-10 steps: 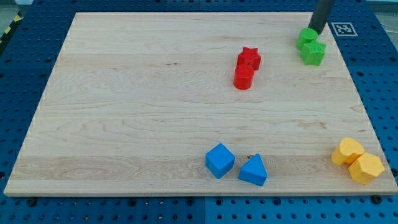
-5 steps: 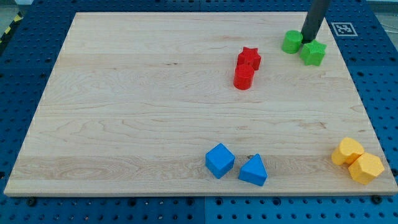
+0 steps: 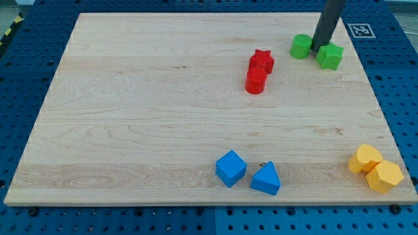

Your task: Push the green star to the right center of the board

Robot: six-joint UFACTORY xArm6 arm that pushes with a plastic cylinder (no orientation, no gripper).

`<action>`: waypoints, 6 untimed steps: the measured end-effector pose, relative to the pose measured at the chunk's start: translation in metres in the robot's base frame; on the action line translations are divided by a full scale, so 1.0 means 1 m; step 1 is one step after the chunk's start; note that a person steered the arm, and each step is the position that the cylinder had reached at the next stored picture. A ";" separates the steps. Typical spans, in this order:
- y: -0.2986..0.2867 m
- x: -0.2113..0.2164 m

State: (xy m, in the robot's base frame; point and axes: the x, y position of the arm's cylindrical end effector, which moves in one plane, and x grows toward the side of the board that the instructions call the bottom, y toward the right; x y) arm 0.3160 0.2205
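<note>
The green star (image 3: 330, 57) lies near the view's top right of the wooden board (image 3: 130, 117). A green round block (image 3: 301, 46) lies just to its left, apart from it. My tip (image 3: 319, 51) stands in the gap between the two green blocks, touching or nearly touching the star's left side. The dark rod rises from there to the view's top edge.
A red star (image 3: 262, 61) and a red round block (image 3: 256, 81) touch each other left of the green blocks. A blue cube (image 3: 230, 168) and a blue triangular block (image 3: 266, 179) lie at the bottom middle. Two yellow blocks (image 3: 375, 167) lie at the bottom right corner.
My tip has moved level between the two green blocks. The green round block has slid left, away from the star. The star has barely moved.
</note>
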 end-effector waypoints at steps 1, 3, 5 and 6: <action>0.017 0.000; 0.023 0.017; 0.028 0.041; 0.041 0.037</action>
